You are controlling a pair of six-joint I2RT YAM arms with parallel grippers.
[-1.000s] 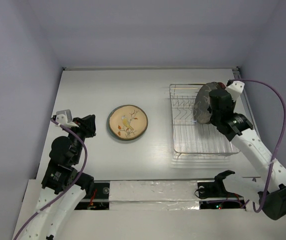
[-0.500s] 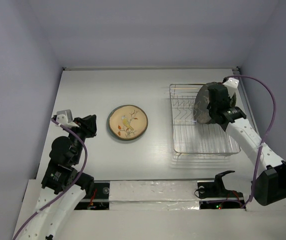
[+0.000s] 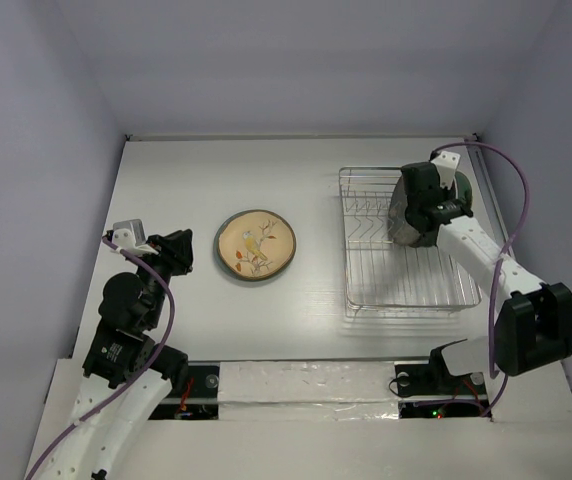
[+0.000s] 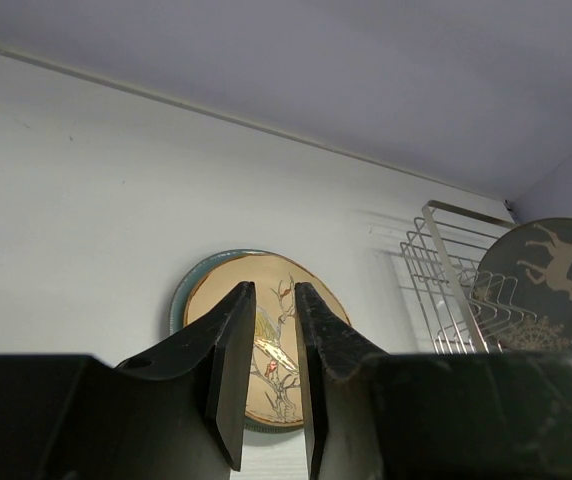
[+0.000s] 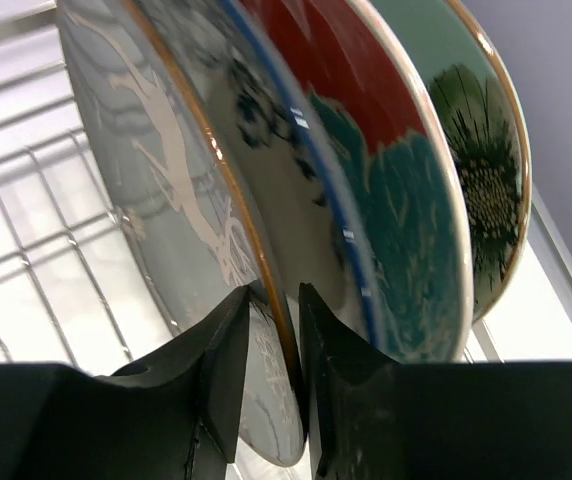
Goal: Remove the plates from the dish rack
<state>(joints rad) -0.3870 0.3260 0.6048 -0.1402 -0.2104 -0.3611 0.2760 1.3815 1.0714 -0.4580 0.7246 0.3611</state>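
Observation:
A tan plate [image 3: 255, 245] with a bird drawing and a teal rim lies flat on the table; it also shows in the left wrist view [image 4: 266, 350]. The wire dish rack [image 3: 406, 290] holds several upright plates. In the right wrist view these are a grey deer plate [image 5: 156, 150], a white plate with a blue rim [image 5: 261, 115], a red one [image 5: 336, 60] and a pale green one [image 5: 476, 170]. My right gripper [image 3: 421, 215] is open around the deer plate's rim [image 5: 274, 295]. My left gripper [image 3: 179, 250] is empty, its jaws a narrow gap apart [image 4: 274, 290], left of the tan plate.
The rack [image 5: 26, 250] stands at the table's right side, close to the right wall. The back wall runs behind it. The deer plate and the rack also show at the right of the left wrist view [image 4: 556, 270].
My right arm's elbow has swung in toward the rack and the wrist has shifted slightly back-left, still at the deer plate's top. The left arm has not moved.

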